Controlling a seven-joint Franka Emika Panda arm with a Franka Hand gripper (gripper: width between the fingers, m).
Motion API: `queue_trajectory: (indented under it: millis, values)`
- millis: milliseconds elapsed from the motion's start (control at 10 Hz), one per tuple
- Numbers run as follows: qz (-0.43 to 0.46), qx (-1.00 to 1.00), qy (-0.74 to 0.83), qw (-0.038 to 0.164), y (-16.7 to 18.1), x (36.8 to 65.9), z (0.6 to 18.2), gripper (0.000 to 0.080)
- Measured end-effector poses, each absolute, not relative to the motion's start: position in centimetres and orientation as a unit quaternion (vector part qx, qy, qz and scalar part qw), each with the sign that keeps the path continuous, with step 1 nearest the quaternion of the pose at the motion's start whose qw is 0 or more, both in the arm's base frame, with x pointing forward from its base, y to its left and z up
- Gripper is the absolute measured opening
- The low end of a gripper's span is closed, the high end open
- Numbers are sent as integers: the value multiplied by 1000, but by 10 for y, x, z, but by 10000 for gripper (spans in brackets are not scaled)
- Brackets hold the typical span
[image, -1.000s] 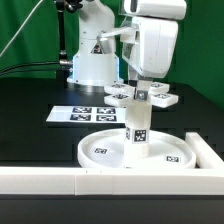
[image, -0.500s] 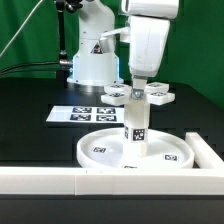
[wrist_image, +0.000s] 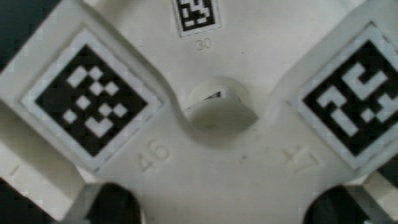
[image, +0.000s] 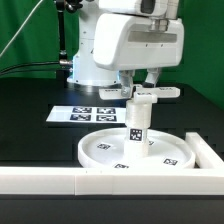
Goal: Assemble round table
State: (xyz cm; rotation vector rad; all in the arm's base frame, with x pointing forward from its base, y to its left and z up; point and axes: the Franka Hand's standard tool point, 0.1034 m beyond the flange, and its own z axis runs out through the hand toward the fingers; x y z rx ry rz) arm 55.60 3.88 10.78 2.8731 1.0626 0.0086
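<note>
The large rimmed round disc (image: 100, 150) lies flat on the black table. The short cylindrical post (image: 137, 130) stands upright at its middle. The flat cross-shaped piece (image: 155, 93) sits level on top of the post. My gripper (image: 145, 86) comes straight down on it and is shut on it. In the wrist view the cross-shaped piece (wrist_image: 196, 160) fills the picture, with its tags and the round post showing between two arms. My dark fingertips (wrist_image: 111, 205) sit in opposite notches between its arms, and my gripper (wrist_image: 228, 207) is closed across its middle.
The marker board (image: 85, 113) lies on the table behind the disc. A long white rail (image: 60, 180) runs along the front, with another stretch at the exterior view's right (image: 210, 150). The arm's white base (image: 90, 60) stands at the back.
My hand has turned about its vertical axis over the post, and the cross-shaped piece has turned with it. The hand's wide side now faces the exterior camera. The disc and post stay in place.
</note>
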Motion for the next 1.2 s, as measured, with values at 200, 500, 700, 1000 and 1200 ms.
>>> queue_trajectory:
  millis: [200, 500, 700, 1000, 1200]
  values:
    - [3, 976, 214, 34, 40, 555, 108, 443]
    - [2, 995, 98, 28, 40, 555, 108, 443]
    - [4, 999, 35, 28, 41, 555, 108, 443]
    - [7, 989, -150, -4, 40, 554, 107, 443]
    - [4, 963, -270, -20, 40, 555, 106, 443]
